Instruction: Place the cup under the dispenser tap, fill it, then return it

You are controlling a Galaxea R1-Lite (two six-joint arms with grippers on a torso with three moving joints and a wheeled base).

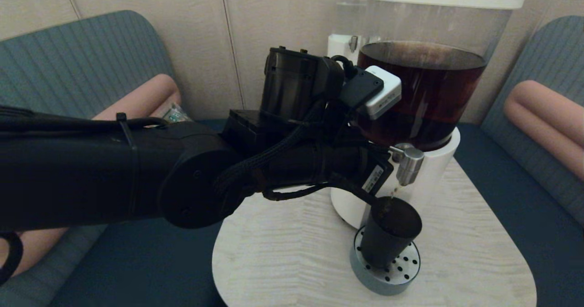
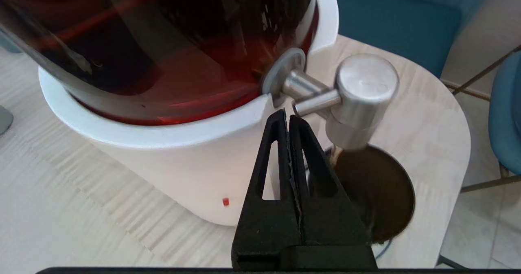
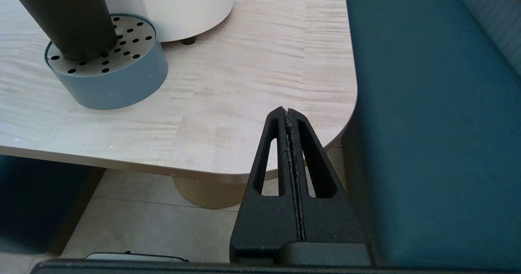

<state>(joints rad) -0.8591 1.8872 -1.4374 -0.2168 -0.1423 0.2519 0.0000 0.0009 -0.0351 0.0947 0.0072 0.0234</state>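
From my remote station I count two dispensers on one worktop (image 1: pixel 283 252): the big dispenser (image 1: pixel 433 70) with its dark tank, and one clear-tank dispenser (image 1: pixel 349 19) behind it. Two steel dispenser taps show, one of them over one black cup (image 1: pixel 390 234) on one perforated drip tray (image 1: pixel 401 275). Two arms appear, with the left gripper (image 2: pixel 287 115) and right gripper (image 3: pixel 287 113), each with two fingers pressed together.
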